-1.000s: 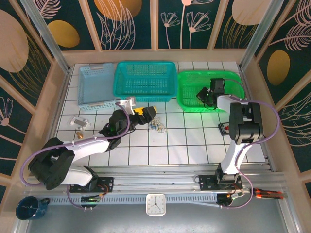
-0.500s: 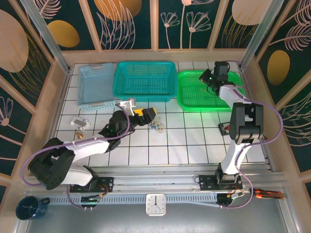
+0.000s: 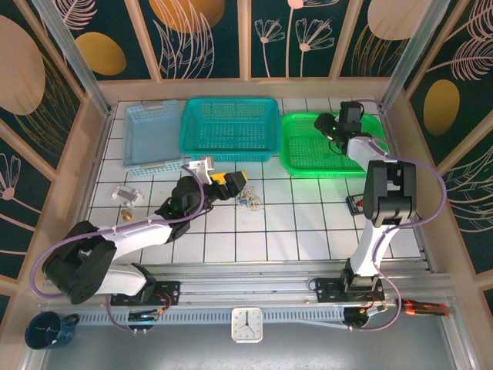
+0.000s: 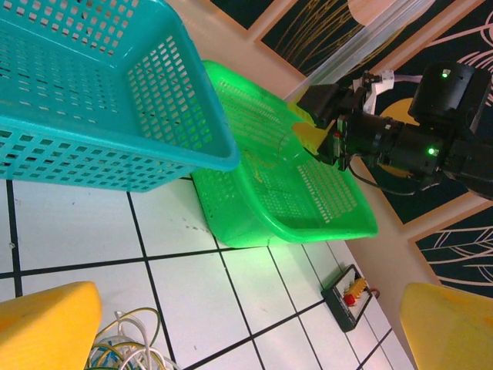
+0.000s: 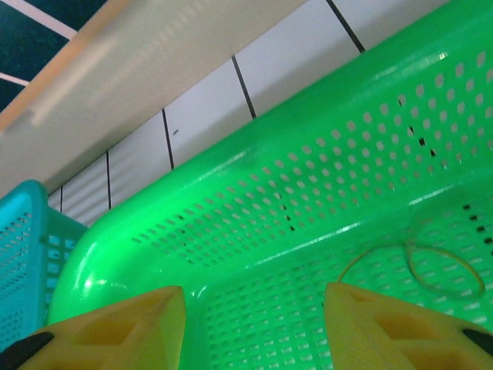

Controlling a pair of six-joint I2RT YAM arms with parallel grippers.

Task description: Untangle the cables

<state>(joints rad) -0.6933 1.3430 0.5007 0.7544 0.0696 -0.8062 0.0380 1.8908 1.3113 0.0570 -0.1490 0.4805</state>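
The cables lie in a small knot of whitish, yellowish and blue cords on the white tiles, just right of my left gripper. In the left wrist view the knot sits beside the left yellow finger, and that gripper stands open with bare tile between its fingers. My right gripper hangs over the back of the green basket. It is open with nothing between its fingers. One thin yellowish cable lies looped on the green basket's floor.
A teal basket and a light blue basket stand left of the green one. A small black box with red and yellow parts lies near the right arm's base. A clear small item sits at the left.
My right gripper rose from the middle of the green basket to its back part and opened its jaws. The left arm has not moved.
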